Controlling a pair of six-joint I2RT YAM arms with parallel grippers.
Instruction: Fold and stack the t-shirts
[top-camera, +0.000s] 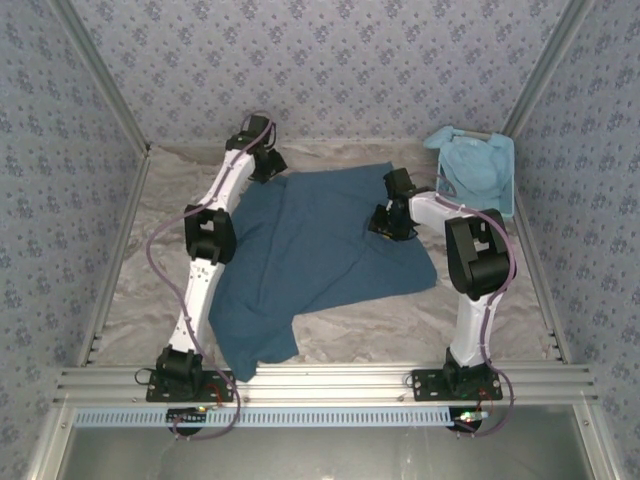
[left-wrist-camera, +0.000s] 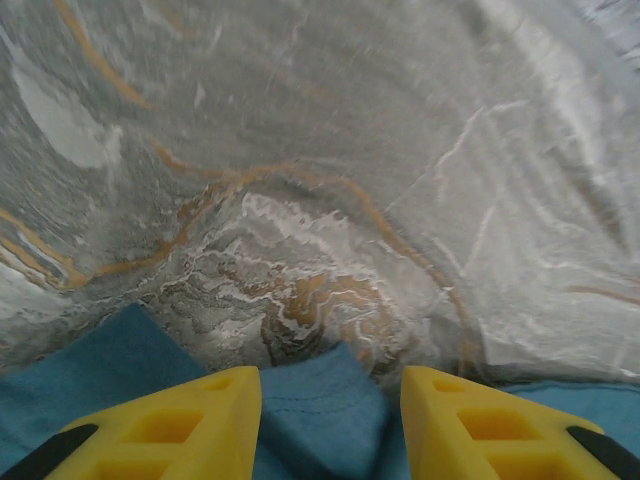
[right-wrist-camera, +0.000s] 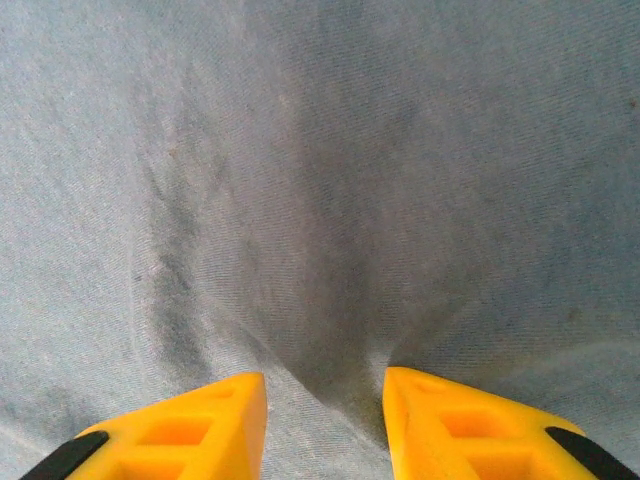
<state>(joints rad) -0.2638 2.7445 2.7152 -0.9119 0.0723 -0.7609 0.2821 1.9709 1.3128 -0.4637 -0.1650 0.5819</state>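
At the centre of the tabletop (top-camera: 380, 340) we see the dark shirt (top-camera: 310, 260) lying flat. Our left pincer (top-camera: 262, 160), spread, straddles its edge at 11 o'clock. Our right pincer (top-camera: 388, 216), also spread, presses the cloth at 2 o'clock, likely preparing a fold. The pale shirt (top-camera: 472, 170) waits in the basket (top-camera: 510, 178) beyond.

A table (top-camera: 400, 330) with a marbled grey-and-tan top stands between blue flower-patterned walls (top-camera: 330, 60), with a pale-blue plastic basket (top-camera: 508, 175) at its far right corner and a metal rail (top-camera: 330, 380) along its near edge.
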